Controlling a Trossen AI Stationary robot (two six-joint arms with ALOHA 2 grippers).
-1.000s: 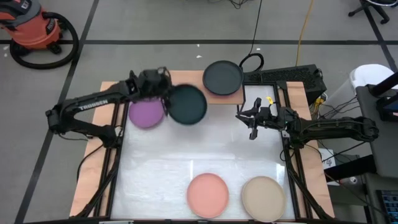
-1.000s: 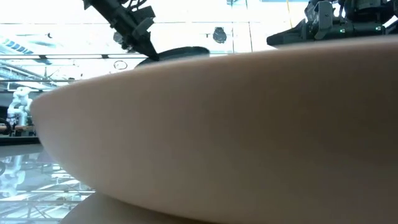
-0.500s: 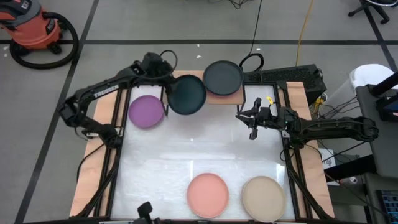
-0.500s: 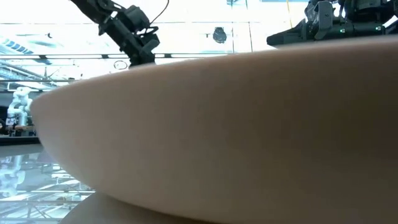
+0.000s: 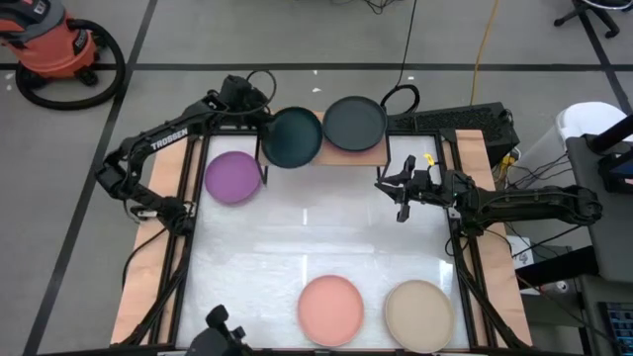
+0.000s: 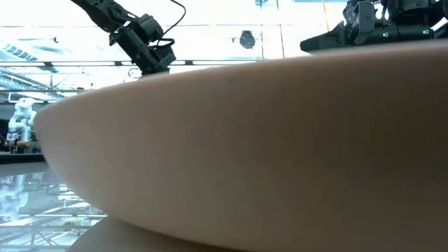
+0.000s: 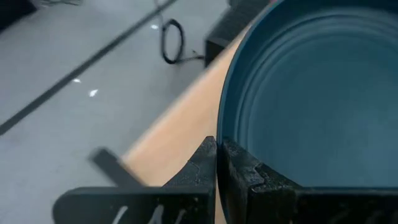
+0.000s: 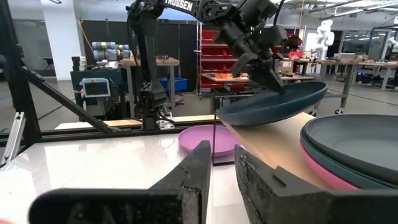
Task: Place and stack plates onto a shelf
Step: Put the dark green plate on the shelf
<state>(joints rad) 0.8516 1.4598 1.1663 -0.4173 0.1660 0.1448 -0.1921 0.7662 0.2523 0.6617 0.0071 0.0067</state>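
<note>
My left gripper (image 5: pixel 262 129) is shut on a dark teal plate (image 5: pixel 293 136), which hovers over the left half of the light-wood shelf (image 5: pixel 368 156). On the shelf's right half sits a stack with a dark plate (image 5: pixel 354 123) on top and a magenta plate (image 8: pixel 323 171) underneath. A purple plate (image 5: pixel 233 176) lies flat on the table left of the shelf. Salmon pink (image 5: pixel 330 310) and beige (image 5: pixel 418 313) plates lie by the near edge. My right gripper (image 5: pixel 401 206) waits above the table right of the shelf, its fingertips a narrow gap apart. My left gripper pinches the teal plate's rim (image 7: pixel 219 134) on the plate's left side, one finger (image 7: pixel 242 171) inside the bowl and one (image 7: pixel 204 158) outside. The fingers come from the table's left, slanting down. The plate (image 8: pixel 273 102) is lifted clear above the shelf board, slightly tilted.
The salmon pink plate (image 6: pixel 245 154) stands right in front of the low camera and fills most of that view. Black frame rails (image 5: pixel 188 237) run along the table's sides. White table top (image 5: pixel 316 232) lies between the shelf and the near plates. A vacuum cleaner (image 5: pixel 49 44) stands on the floor.
My left gripper has carried the teal plate toward the far edge, from above the table beside the purple plate to above the shelf's left half. The purple plate, partly covered before, now shows whole.
</note>
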